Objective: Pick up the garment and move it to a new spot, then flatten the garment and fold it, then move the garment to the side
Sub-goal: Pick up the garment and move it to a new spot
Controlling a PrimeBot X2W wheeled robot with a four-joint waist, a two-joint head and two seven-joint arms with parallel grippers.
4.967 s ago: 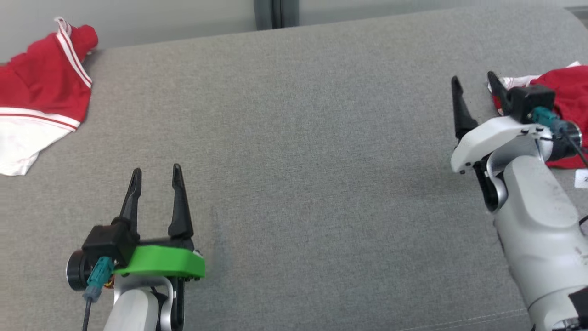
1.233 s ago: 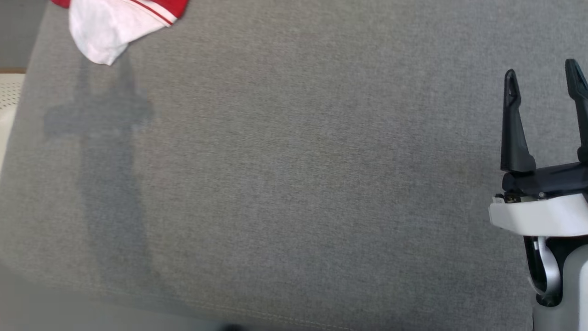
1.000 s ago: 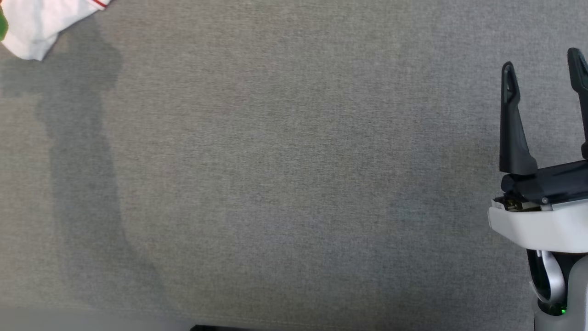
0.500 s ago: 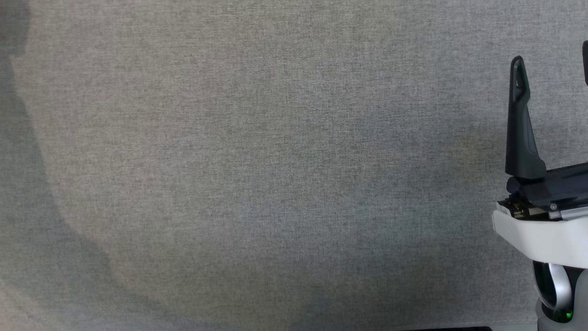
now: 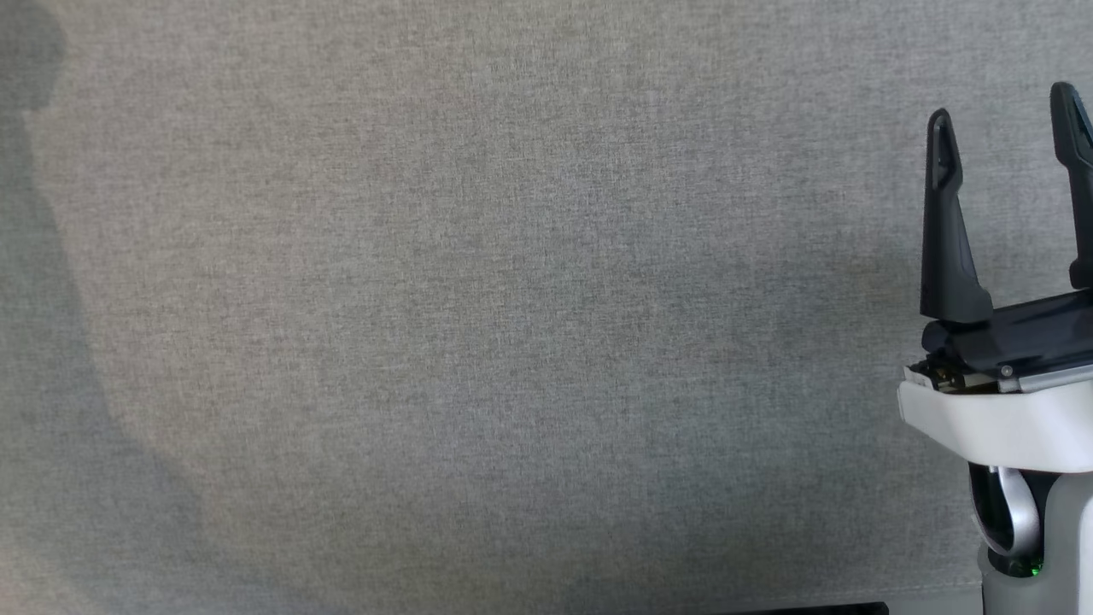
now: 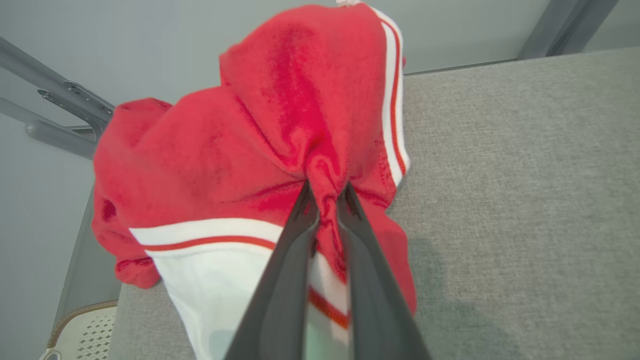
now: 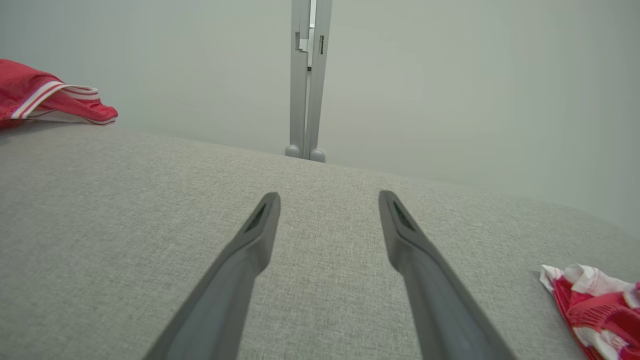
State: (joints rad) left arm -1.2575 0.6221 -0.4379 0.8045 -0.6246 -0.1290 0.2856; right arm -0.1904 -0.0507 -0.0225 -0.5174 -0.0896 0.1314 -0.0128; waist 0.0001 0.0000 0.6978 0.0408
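Observation:
The garment is red mesh with white and red stripes and a white panel, bunched at the far left corner of the grey table. In the left wrist view my left gripper is shut on a pinched red fold near the striped edge. The same garment lies far off to the left in the right wrist view. My right gripper hovers open over bare table at the right edge of the head view, its fingers spread with nothing between them.
A second red and white cloth lies crumpled at the table's right. A grey post stands behind the far edge against a pale wall. A white perforated chair or basket sits below the table's left corner.
My left gripper has closed on the garment's red fold. The head camera has turned, so the garment slid out of its upper left; the right gripper has moved a little sideways, still open.

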